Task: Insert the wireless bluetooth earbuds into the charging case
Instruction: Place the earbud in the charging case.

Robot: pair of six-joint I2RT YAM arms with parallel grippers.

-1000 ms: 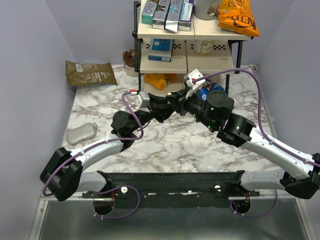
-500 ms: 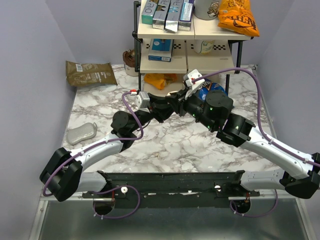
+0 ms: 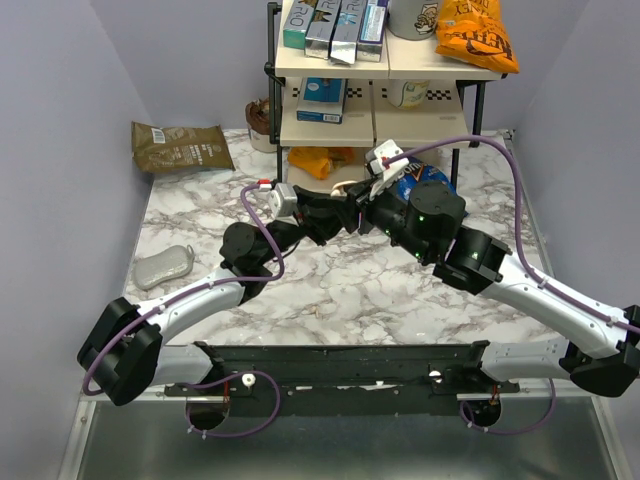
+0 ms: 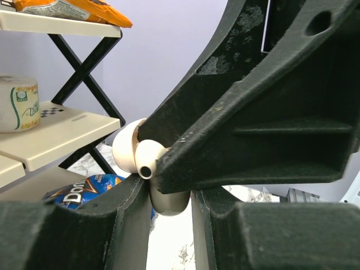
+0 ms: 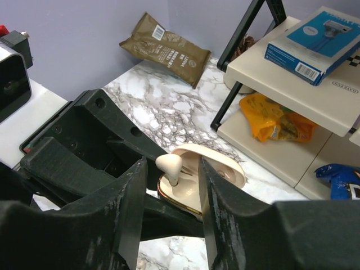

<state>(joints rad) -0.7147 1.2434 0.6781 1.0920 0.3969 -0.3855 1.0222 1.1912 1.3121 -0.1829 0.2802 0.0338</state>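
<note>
My left gripper [image 3: 330, 212] is shut on the pale beige charging case [image 5: 194, 188], gripping its lower body [image 4: 169, 203] and holding it above the table. Its lid [image 5: 216, 163] stands open. A cream-white earbud [image 5: 170, 166] stands stem-down in the case's left well; it also shows in the left wrist view [image 4: 147, 160]. My right gripper [image 5: 171, 164] reaches level toward the case with its jaws apart, wider than the bud. One right finger [image 4: 242, 140] touches the bud. No black earbuds are in view. In the top view the two grippers meet and hide the case.
A shelf rack [image 3: 380, 100] with boxes and snack bags stands just behind the grippers. An orange bag [image 3: 320, 160] and a blue chips bag [image 3: 418, 182] lie at its foot. A brown bag [image 3: 180, 147] lies far left and a grey pouch [image 3: 165, 265] near left.
My left gripper with the case has stayed in place against the right gripper. The right arm has barely moved.
</note>
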